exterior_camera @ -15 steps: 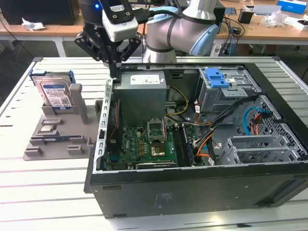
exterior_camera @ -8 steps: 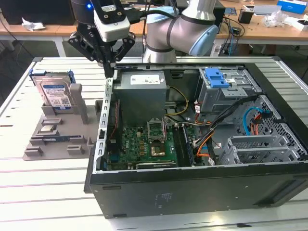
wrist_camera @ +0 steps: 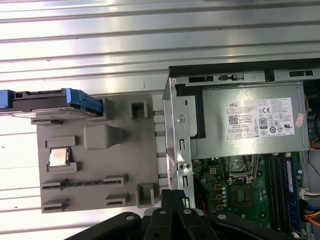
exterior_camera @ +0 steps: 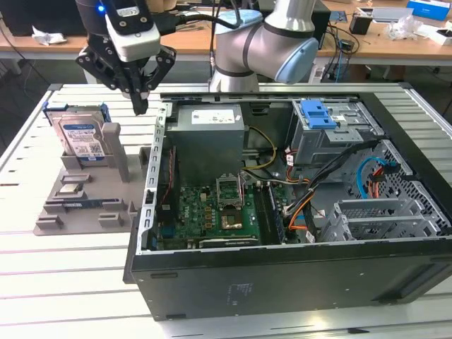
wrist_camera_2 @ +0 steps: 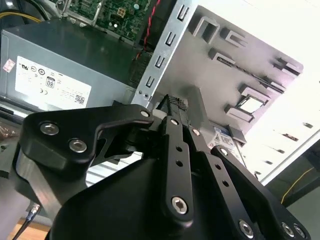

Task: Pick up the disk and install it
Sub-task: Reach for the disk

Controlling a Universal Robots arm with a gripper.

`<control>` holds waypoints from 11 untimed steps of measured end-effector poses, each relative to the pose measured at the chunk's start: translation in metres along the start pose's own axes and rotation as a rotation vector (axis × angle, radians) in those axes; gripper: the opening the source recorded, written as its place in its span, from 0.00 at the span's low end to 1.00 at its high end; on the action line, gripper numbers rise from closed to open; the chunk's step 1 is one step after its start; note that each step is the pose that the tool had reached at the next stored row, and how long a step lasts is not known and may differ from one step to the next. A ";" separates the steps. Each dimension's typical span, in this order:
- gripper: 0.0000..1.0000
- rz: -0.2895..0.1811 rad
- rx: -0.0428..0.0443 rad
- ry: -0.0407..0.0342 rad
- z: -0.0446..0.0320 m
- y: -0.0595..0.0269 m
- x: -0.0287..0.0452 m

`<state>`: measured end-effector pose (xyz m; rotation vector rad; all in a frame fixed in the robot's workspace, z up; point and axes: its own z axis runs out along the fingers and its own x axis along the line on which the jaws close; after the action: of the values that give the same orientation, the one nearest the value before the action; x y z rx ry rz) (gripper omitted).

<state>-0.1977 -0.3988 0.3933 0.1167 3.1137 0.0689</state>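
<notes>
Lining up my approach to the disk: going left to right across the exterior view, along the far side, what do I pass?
Disk standing on edge → gripper hovering beside the case's wall → grey power supply box inside the case → blue latch piece on the drive cage.

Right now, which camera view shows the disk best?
The exterior view: the disk stands upright in the grey holder, its labelled face and blue rails plain. The first wrist view shows the disk edge-on from above. In the second wrist view the gripper covers nearly all of it.
</notes>
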 end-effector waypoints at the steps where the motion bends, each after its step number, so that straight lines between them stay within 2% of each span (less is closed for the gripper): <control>1: 0.11 0.000 0.0000 0.0000 0.0000 -0.0001 0.0019; 7: 0.11 0.000 0.0000 0.0000 -0.0004 -0.0013 0.0172; 11: 0.11 0.000 0.0000 0.0000 -0.0008 -0.0024 0.0319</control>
<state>-0.2297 -0.3988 0.3933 0.1165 3.1137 0.0689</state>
